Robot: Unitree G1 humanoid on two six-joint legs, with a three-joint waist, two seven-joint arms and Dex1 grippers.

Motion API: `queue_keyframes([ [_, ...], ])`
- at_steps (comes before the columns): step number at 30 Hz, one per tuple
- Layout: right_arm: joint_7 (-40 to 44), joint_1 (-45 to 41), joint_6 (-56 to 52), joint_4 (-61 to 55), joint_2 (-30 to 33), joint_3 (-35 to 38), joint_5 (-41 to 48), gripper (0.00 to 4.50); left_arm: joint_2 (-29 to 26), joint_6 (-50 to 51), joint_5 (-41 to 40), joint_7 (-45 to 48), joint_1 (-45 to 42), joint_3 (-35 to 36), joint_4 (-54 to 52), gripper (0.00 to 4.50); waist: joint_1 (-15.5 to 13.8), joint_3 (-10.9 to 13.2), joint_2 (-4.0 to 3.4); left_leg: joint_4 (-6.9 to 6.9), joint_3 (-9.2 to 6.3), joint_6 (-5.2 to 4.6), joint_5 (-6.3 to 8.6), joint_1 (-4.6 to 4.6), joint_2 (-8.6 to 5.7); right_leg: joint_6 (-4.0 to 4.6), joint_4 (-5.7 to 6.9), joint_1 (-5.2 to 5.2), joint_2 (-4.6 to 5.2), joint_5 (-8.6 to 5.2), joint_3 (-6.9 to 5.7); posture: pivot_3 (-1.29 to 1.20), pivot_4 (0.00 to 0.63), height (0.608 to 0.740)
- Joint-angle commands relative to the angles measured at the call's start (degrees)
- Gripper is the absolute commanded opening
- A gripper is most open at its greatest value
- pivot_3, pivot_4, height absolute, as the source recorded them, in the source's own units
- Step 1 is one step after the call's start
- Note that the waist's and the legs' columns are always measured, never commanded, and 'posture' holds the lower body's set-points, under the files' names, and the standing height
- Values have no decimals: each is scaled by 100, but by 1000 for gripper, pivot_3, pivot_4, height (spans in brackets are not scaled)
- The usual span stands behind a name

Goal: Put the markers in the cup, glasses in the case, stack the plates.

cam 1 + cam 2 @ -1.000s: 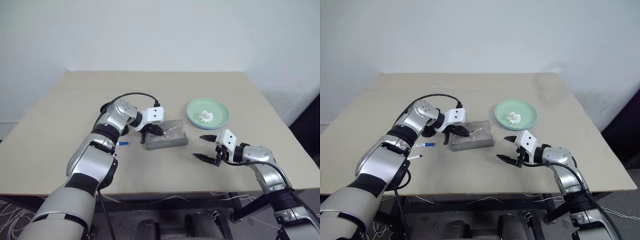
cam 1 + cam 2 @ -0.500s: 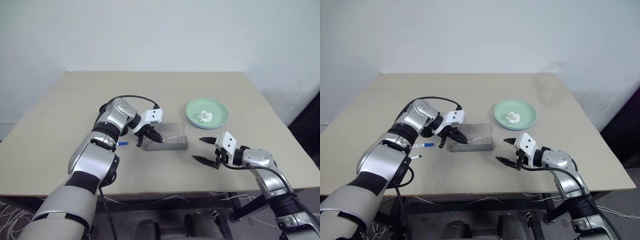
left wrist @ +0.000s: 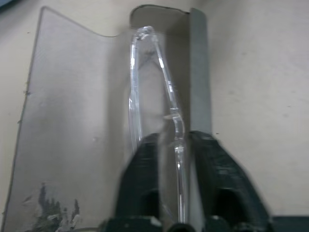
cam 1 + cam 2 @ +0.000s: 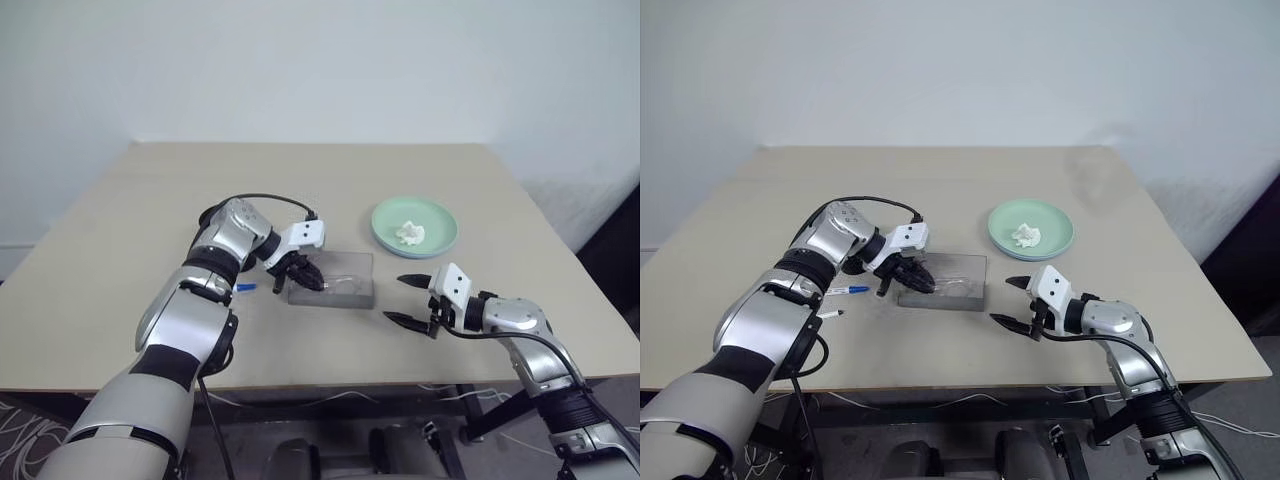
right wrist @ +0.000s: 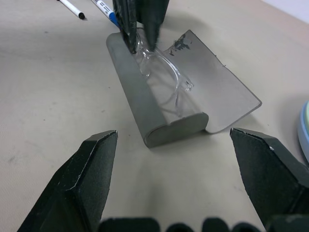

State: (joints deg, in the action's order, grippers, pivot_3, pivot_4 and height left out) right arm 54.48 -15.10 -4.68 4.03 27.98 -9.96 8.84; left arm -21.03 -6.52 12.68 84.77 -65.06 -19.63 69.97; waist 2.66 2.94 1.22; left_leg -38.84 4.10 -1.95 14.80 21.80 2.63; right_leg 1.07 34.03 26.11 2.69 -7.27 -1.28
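Right wrist view shows the glasses [image 5: 161, 72] lying inside the open case [image 5: 145, 104], the left end effector [image 5: 141, 29] at their far end with its fingers slightly parted around the frame (whether it grips is unclear). Right end effector [image 4: 410, 300] hangs wide open and empty, right of the case. Both markers [image 4: 848, 291] lie on the counter [image 4: 330, 180] left of the case, the cup [image 4: 211, 215] behind the left arm. Plates [image 4: 415, 226] sit stacked, far right, with a white wad on top. Markers and lid remain, I judge.
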Motion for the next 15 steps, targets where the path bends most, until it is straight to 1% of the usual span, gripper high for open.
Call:
queue_keyframes([
  [1, -27, -155, 33, -127, -2, 46, 24, 4065, 46, -110, -100, -246, -174, 207, -83, 1585, 0, 0, 0, 0, 0, 0, 0, 1, 0, -1, -1, 0, 0, 0, 0, 0, 0, 740],
  [8, -22, -176, 45, -94, 6, 42, 24, 4065, 103, -130, -200, -404, -442, 495, -91, 1585, 0, 0, 3, -3, 0, -1, 0, 3, -1, -3, -1, 0, 0, 2, 0, 0, 0, 740],
  [12, -23, -211, 62, -63, -9, 32, 16, 4065, 150, -433, -185, -1263, -605, 701, 6, 1585, 0, 0, 3, -3, 0, -1, 0, 2, -1, -4, -1, 0, 1, 2, 1, 0, 0, 740],
  [13, -24, -217, 66, -59, -13, 29, 15, 4065, 158, -490, -150, -1512, -632, 732, 42, 1416, 0, 0, 3, -3, 0, -1, 0, 2, -1, -4, -1, 0, 1, 2, 1, 0, 0, 740],
  [15, -32, -234, 75, -52, -27, 22, 12, 4065, 112, -975, -1, -2289, -624, 733, 85, 961, 1, 0, 3, -3, 1, -1, 0, 1, -1, -6, 0, 0, 0, 3, 2, 0, 0, 740],
])
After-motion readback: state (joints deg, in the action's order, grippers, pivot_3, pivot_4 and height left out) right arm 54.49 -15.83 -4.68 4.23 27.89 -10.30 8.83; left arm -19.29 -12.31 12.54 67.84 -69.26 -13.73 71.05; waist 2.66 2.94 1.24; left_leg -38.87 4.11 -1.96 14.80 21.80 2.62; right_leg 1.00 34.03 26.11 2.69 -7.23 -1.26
